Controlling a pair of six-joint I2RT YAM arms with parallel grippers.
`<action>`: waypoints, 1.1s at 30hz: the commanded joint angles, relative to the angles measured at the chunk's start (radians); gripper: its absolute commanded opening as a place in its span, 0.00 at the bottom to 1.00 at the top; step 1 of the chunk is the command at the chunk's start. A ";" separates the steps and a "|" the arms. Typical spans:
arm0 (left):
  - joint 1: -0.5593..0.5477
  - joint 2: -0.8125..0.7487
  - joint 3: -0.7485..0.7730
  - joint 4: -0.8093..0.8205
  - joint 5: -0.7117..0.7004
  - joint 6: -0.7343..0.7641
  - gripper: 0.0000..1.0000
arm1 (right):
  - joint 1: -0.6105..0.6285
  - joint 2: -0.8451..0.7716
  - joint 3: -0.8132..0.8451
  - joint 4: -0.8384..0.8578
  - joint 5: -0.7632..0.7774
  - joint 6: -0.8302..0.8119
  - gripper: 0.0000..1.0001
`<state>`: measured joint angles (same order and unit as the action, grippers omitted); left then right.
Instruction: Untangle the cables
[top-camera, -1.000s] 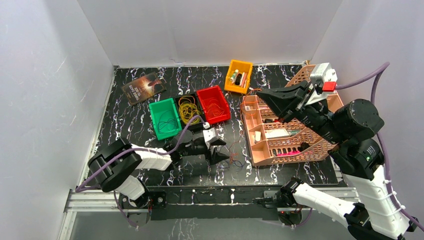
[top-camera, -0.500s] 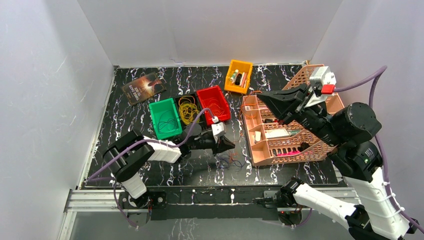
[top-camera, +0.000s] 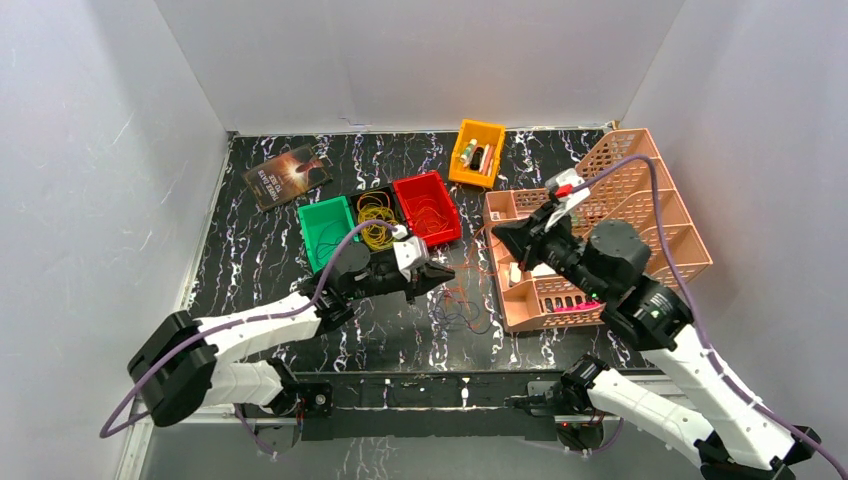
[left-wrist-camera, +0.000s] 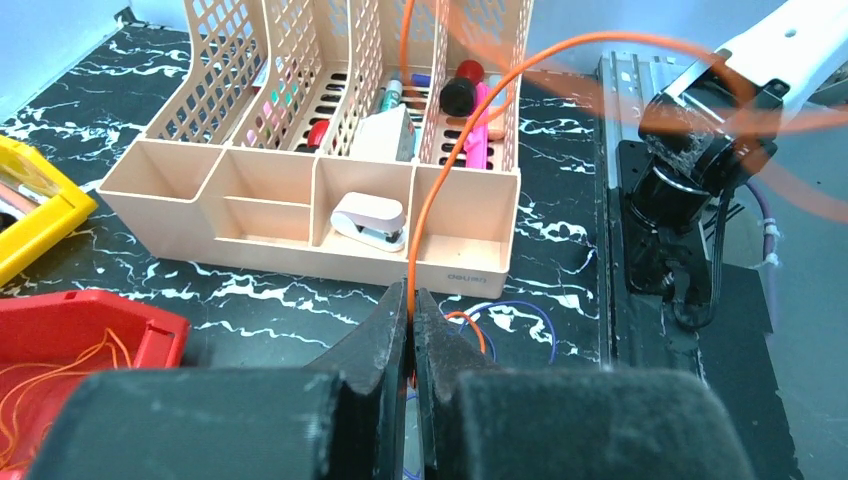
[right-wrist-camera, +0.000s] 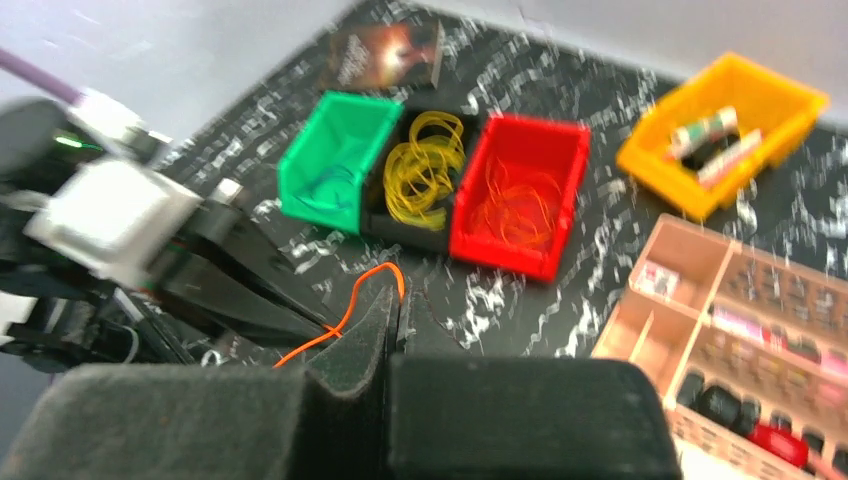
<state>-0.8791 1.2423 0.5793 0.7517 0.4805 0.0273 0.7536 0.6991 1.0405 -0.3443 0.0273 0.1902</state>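
Cables (top-camera: 462, 314) lie in a loose knot on the bench (top-camera: 240, 250) at five o'clock of the left claw (left-wrist-camera: 411, 305), which is pinched shut on one orange wire (left-wrist-camera: 432, 200) — the right claw (right-wrist-camera: 396, 300), at its two o'clock, seems clamped on the same strand, likely to draw it free.

Plain white walls (top-camera: 400, 60) close the scene on the left, far and right sides. The tabletop (top-camera: 250, 240) is black with white marble-like veins. A dark metal rail (top-camera: 440, 395) runs along its near edge. Light is even.
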 joint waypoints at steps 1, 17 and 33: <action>0.005 -0.099 -0.012 -0.149 -0.027 0.040 0.00 | -0.001 -0.018 -0.064 0.013 0.161 0.082 0.00; 0.003 -0.215 -0.021 -0.282 -0.188 -0.065 0.00 | -0.007 0.226 -0.167 0.160 0.428 0.087 0.13; 0.003 -0.177 0.001 -0.311 -0.362 -0.236 0.00 | -0.023 0.062 -0.269 0.165 -0.071 -0.067 0.58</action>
<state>-0.8787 1.0859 0.5491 0.4156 0.1513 -0.1802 0.7330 0.8589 0.8417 -0.2443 0.1936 0.1787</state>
